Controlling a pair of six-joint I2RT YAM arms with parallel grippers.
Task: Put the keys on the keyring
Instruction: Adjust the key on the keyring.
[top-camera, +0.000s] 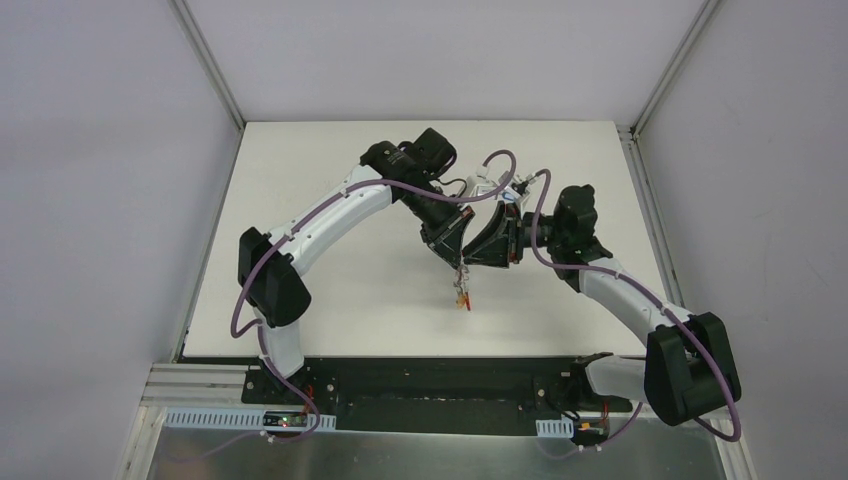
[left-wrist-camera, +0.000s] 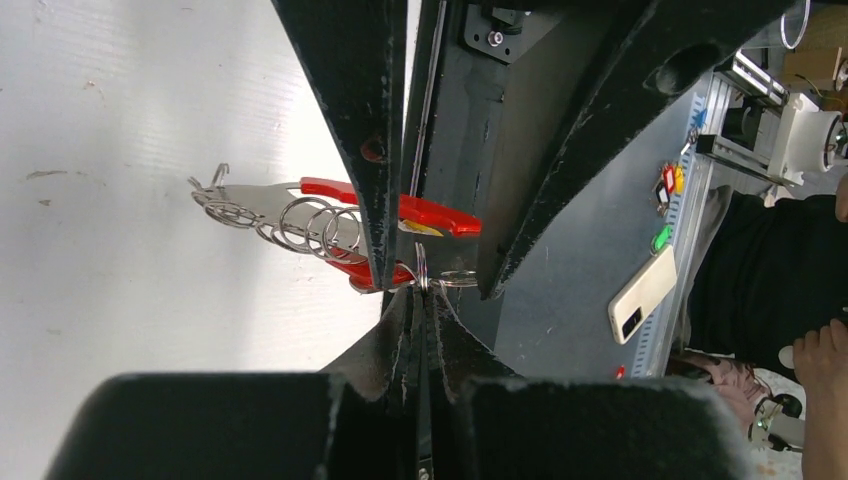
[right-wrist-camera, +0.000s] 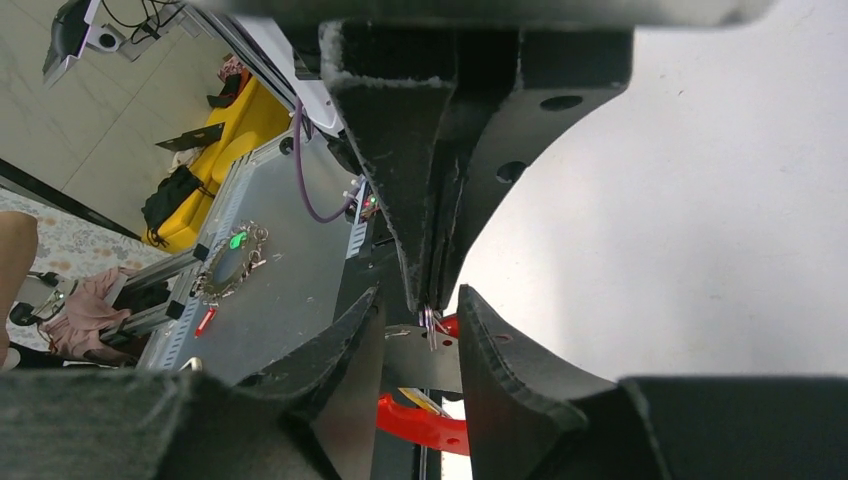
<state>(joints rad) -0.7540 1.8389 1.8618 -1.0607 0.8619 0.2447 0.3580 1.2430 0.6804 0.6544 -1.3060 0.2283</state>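
Note:
The keyring (left-wrist-camera: 432, 213) hangs in the air between the two grippers. Its red half faces the right arm; its grey half carries a row of wire clips (left-wrist-camera: 300, 225). My left gripper (left-wrist-camera: 421, 290) is shut on a thin wire ring at the keyring's upper end. A small flat silver piece (left-wrist-camera: 458, 278), apparently one of the keys, lies right beside that ring. My right gripper (right-wrist-camera: 420, 295) is open, its jaws either side of the left fingertips (right-wrist-camera: 428, 280) and touching nothing. In the top view the keyring (top-camera: 462, 292) dangles below the left gripper (top-camera: 457, 258), with the right gripper (top-camera: 493, 243) beside it.
The white table (top-camera: 330, 290) lies below both arms, with white walls on three sides. A black base rail (top-camera: 430, 385) runs along the near edge. Beyond it, a phone (left-wrist-camera: 641, 293) lies on a grey bench, where a person's arm shows.

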